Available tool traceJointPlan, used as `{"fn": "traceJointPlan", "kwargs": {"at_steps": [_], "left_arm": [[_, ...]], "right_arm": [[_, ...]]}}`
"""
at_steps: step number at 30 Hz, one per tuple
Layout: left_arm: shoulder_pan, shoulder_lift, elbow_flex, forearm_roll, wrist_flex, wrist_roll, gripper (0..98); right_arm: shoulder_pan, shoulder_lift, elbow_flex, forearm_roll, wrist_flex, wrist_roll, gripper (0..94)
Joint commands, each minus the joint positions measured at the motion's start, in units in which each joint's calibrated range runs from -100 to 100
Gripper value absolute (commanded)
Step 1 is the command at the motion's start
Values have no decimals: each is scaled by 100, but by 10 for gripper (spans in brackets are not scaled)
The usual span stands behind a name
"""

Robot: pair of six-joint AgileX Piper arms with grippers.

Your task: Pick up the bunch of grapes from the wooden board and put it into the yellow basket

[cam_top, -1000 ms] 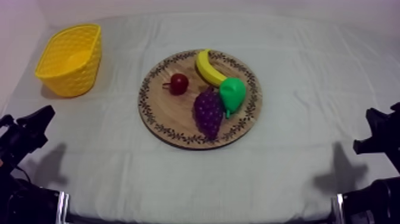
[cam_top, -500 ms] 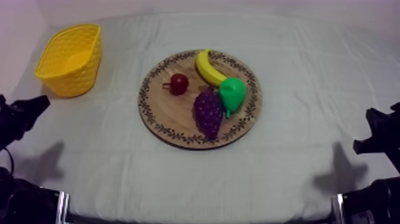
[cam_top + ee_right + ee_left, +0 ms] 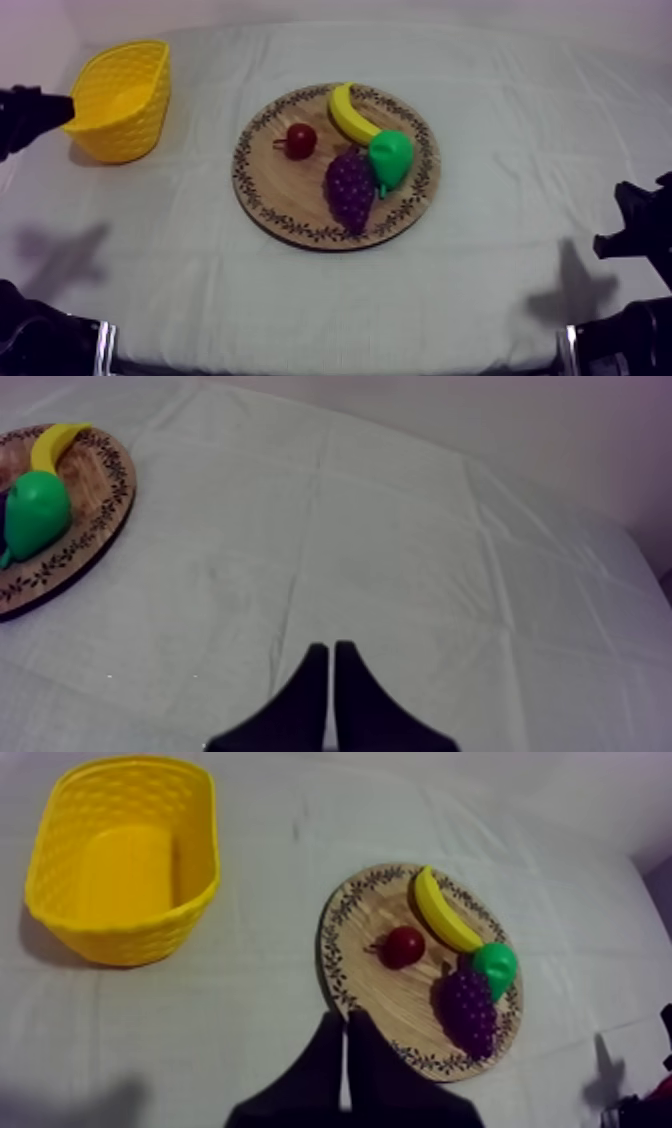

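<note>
A purple bunch of grapes (image 3: 350, 188) lies on the round wooden board (image 3: 275, 190), touching a green pear (image 3: 390, 157). A banana (image 3: 350, 115) and a small red fruit (image 3: 300, 140) share the board. The yellow basket (image 3: 118, 98) stands at the far left, with nothing inside. My left gripper (image 3: 66, 103) hovers shut just left of the basket, high above the cloth. In the left wrist view its fingers (image 3: 345, 1027) lie together, near the board's (image 3: 365, 912) rim, with the grapes (image 3: 468, 1010) and basket (image 3: 120, 857) below. My right gripper (image 3: 331, 648) is shut over bare cloth at the right side (image 3: 640, 225).
The board sits mid-table on the grey-white cloth. Open cloth lies between the board and the basket, and along the whole front. In the right wrist view the pear (image 3: 35, 516) and banana (image 3: 55, 441) rest on the board's (image 3: 85, 541) edge.
My left arm has risen and swung away from the front left edge towards the basket's left side. Its shadow has slid along the cloth. The right arm and the fruit have stayed still.
</note>
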Motion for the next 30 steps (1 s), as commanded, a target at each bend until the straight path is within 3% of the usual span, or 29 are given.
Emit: {"fn": "traceJointPlan", "kwargs": {"at_steps": [1,8,16,30], "left_arm": [[44,569,-647,2,371,13,0],[301,1702,-1503,-54,1043,148,0],[1045,2797,-2179,-277,1334,581,0],[1976,4509,-2758,-185,1283,1073,1]], "right_arm": [[-2,0,-4,-2,2,0,3],[-2,0,-4,-2,2,0,3],[-2,0,-4,-2,2,0,3],[-2,0,-4,-2,2,0,3]]}}
